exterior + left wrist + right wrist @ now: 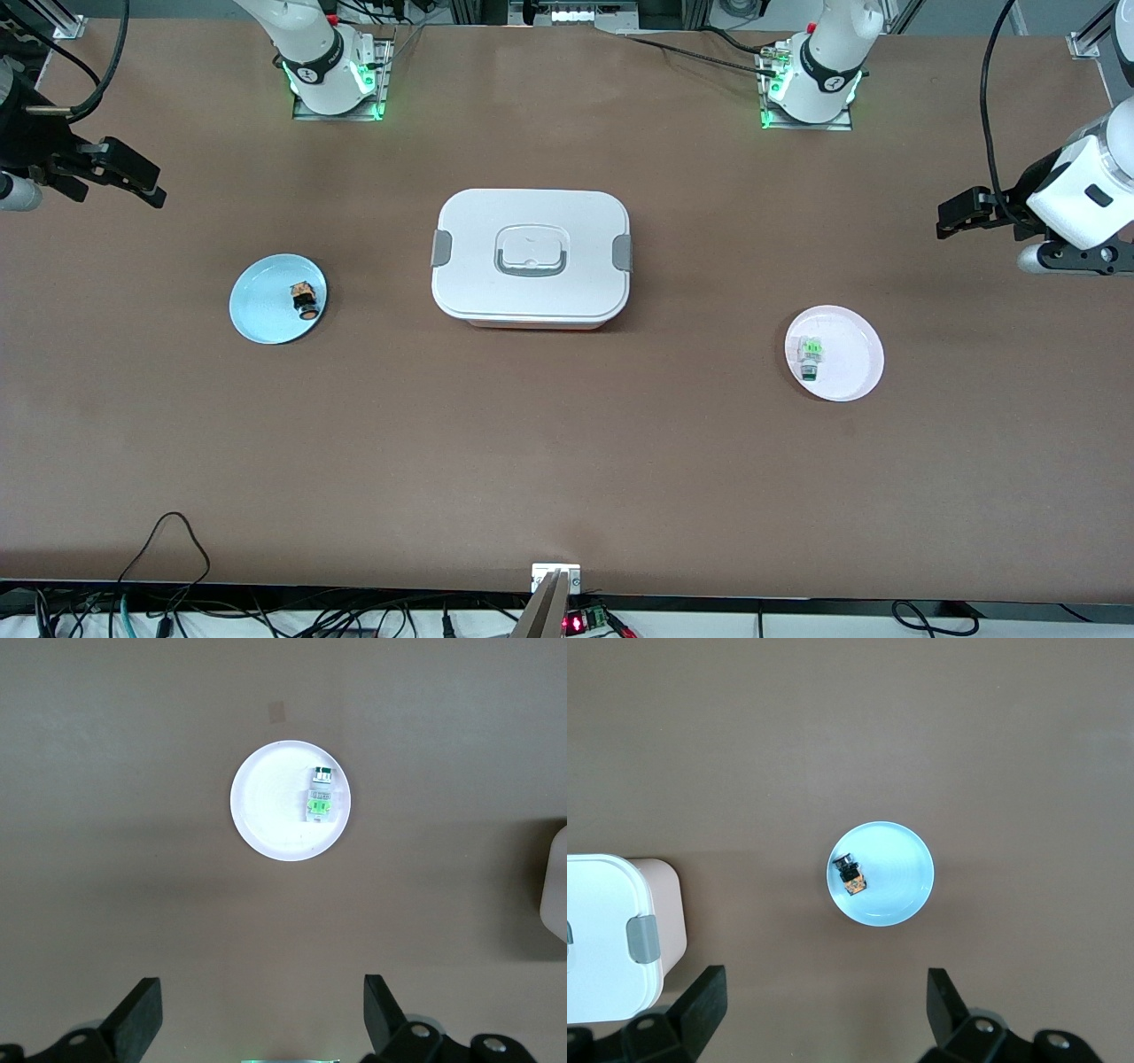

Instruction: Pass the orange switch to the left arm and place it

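The orange switch (304,298) (851,876), a tiny orange-and-black block, lies on a light blue plate (262,306) (895,877) toward the right arm's end of the table. The white box (532,257) (602,930) with grey latches stands mid-table. My right gripper (133,182) (824,1005) hangs open and empty high over the table's right-arm end, apart from the plate. My left gripper (961,214) (263,1010) hangs open and empty over the left-arm end.
A pale pink plate (850,359) (270,806) carries a green-and-white small part (810,353) (320,795), toward the left arm's end. Cables run along the table's nearest edge, and a small mount (555,578) sits there at the middle.
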`<act>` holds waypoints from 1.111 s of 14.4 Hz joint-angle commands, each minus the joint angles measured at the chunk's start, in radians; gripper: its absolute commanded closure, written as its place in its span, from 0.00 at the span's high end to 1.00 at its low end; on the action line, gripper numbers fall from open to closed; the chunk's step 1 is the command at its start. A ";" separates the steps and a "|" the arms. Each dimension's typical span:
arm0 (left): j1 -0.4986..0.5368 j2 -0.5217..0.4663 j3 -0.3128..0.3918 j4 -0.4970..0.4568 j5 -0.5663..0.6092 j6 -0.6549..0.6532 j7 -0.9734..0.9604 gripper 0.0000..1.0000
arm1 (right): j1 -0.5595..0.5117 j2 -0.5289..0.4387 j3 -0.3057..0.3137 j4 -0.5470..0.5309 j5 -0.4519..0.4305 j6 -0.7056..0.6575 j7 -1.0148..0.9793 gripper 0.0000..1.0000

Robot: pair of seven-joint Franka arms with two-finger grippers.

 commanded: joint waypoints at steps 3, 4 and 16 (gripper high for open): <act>-0.006 0.002 0.008 0.021 -0.020 -0.021 0.017 1.00 | 0.000 -0.011 -0.005 0.004 0.018 -0.025 -0.001 1.00; -0.004 0.002 0.008 0.021 -0.020 -0.021 0.017 1.00 | -0.001 -0.013 -0.005 0.004 0.018 -0.025 -0.003 1.00; -0.004 0.002 0.008 0.021 -0.020 -0.021 0.017 1.00 | 0.007 0.024 0.000 -0.022 0.005 -0.027 -0.035 1.00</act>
